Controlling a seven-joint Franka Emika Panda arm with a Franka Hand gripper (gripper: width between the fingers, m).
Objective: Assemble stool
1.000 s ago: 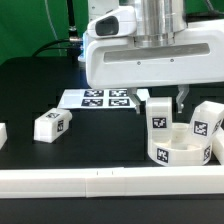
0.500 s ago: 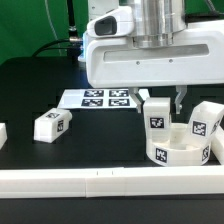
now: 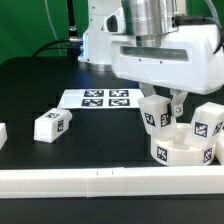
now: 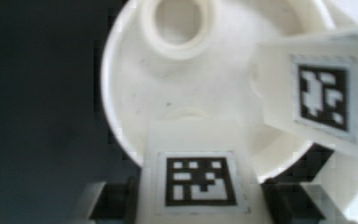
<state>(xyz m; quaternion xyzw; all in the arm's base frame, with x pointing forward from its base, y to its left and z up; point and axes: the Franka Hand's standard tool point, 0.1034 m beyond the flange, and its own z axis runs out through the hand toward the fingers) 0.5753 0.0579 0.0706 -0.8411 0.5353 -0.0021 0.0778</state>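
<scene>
- My gripper [image 3: 160, 104] is closed on a small white rectangular plastic leg block [image 4: 199, 178] with a black-and-white square tag, held tilted between my fingers.
- Directly beneath me sits the round white ring-shaped plastic seat disc [image 3: 172, 152]. The held block's lower end is inside its rim; I cannot tell if it is in a socket.
- A second leg block [image 3: 205, 125] stands in the disc just beside my gripper, seemingly fitted.
- A third leg block [image 3: 52, 124] lies loose on the black table [image 3: 30, 90], well apart from my gripper.
- I judge one leg done, one going in, one left.
</scene>
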